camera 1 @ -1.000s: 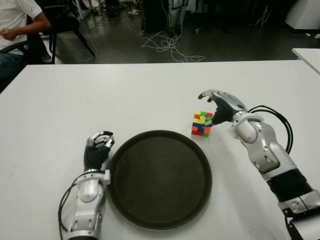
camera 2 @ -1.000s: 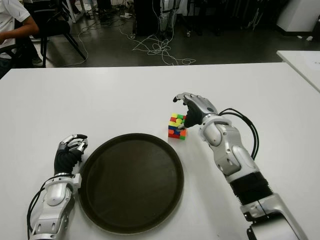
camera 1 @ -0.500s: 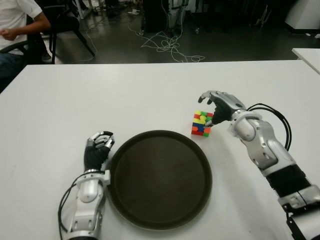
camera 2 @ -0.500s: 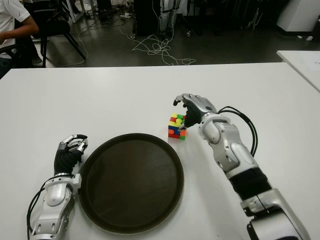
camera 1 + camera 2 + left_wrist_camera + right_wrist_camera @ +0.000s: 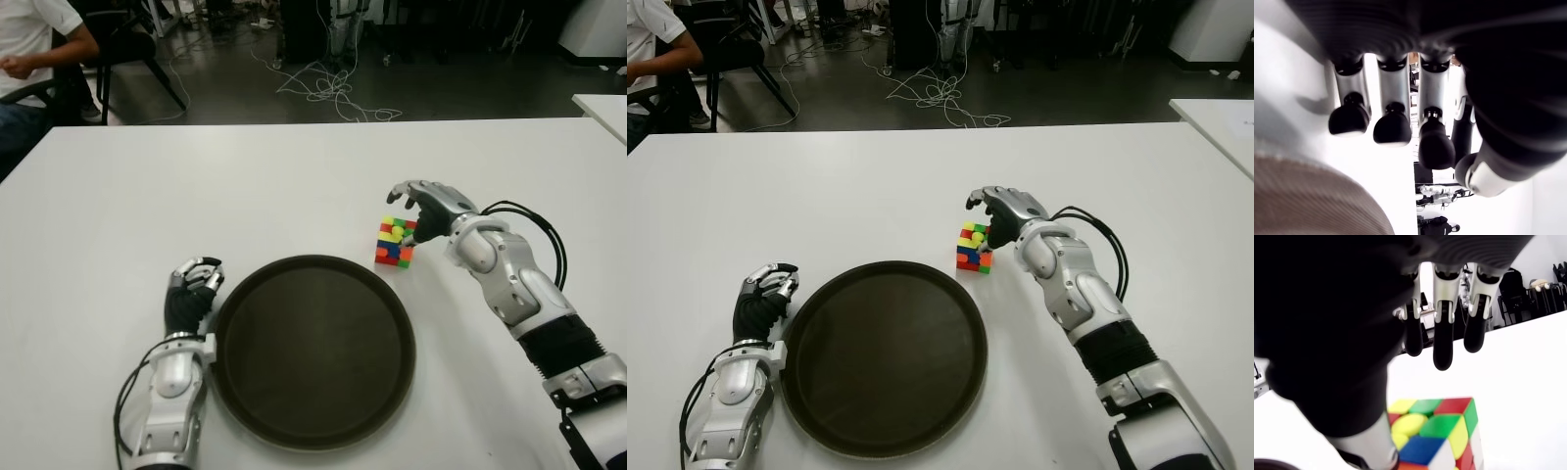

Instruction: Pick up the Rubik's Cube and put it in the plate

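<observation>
1. Dark brown and round: plate (image 5: 313,352), nearest the robot on the white table (image 5: 245,186), nothing in it.
2. Just left of the plate's rim: left hand (image 5: 192,284), fingers (image 5: 1392,128) curled in toward the palm, nothing held.
3. Just beyond the plate's far right edge, apart from the rim: Rubik's Cube (image 5: 396,242), standing on the table, green, yellow, red and blue squares showing.
4. Right of the cube and over it: right hand (image 5: 428,206), thumb down at the cube's left side in the wrist view, the three visible fingers (image 5: 1444,340) hanging spread above the cube's top without touching it; not closed around the cube.
5. Behind that hand, running back toward the plate's right: silver forearm with a looping black cable (image 5: 534,223).
6. Far beyond the plate, past the table's far edge: dark floor with a tangle of white cables (image 5: 323,83).
7. Far left of the plate, at the back: seated person (image 5: 34,39) in a white shirt beside a black chair (image 5: 132,44).
</observation>
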